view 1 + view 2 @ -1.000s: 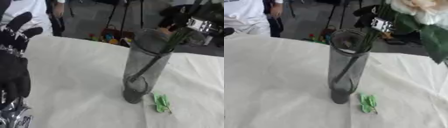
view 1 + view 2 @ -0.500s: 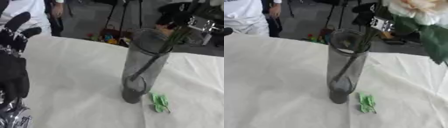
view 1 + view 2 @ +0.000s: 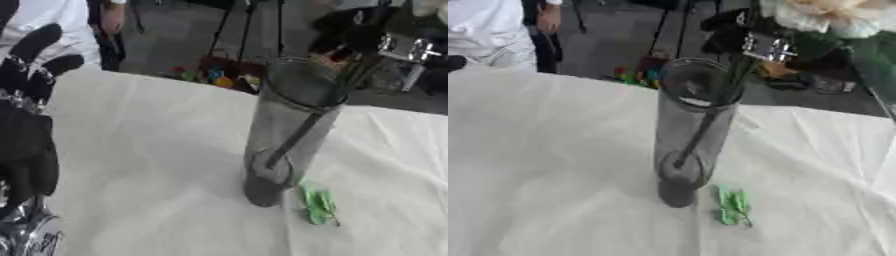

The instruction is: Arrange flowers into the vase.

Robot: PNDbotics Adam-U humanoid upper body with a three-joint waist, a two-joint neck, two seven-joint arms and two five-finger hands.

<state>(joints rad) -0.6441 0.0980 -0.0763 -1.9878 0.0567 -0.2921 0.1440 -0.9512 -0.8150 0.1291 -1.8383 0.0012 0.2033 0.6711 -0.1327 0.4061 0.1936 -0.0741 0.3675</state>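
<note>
A tall smoky-grey glass vase [image 3: 289,130] stands upright on the white cloth. Inside it a dark flower stem [image 3: 697,137] leans from the lower left up to the rim at the right. My right hand [image 3: 750,40], black with a silver part, is above the rim and shut on the stem. The cream flower head [image 3: 824,12] and a large green leaf [image 3: 877,65] rise past it at the top right. My left hand [image 3: 26,105] rests open at the left edge, fingers up, well away from the vase.
A small green leaf piece [image 3: 317,204] lies on the cloth just right of the vase's foot. The white-clothed table [image 3: 553,165] spreads left and front. Beyond its far edge are a person in a white shirt [image 3: 52,22], stands and colourful items [image 3: 210,75] on the floor.
</note>
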